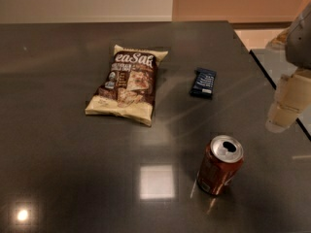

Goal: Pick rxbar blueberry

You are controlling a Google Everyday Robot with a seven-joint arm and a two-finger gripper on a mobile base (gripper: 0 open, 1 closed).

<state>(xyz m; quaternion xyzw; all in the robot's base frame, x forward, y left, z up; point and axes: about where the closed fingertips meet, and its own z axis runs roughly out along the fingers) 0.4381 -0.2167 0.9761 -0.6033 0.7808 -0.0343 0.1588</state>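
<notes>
There is one rxbar blueberry (pixel 203 83), one cream-and-brown chip bag (pixel 127 85) and one reddish-brown soda can (pixel 219 165), making three items on one dark table (pixel 58 169). One gripper (pixel 283 109) hangs at the right edge of the view, over the table's right side.

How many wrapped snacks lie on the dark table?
2. The chip bag lies left of centre; the rxbar blueberry lies to its right, beyond the soda can. The tool hangs at the right edge, touching neither. None seems hidden.
</notes>
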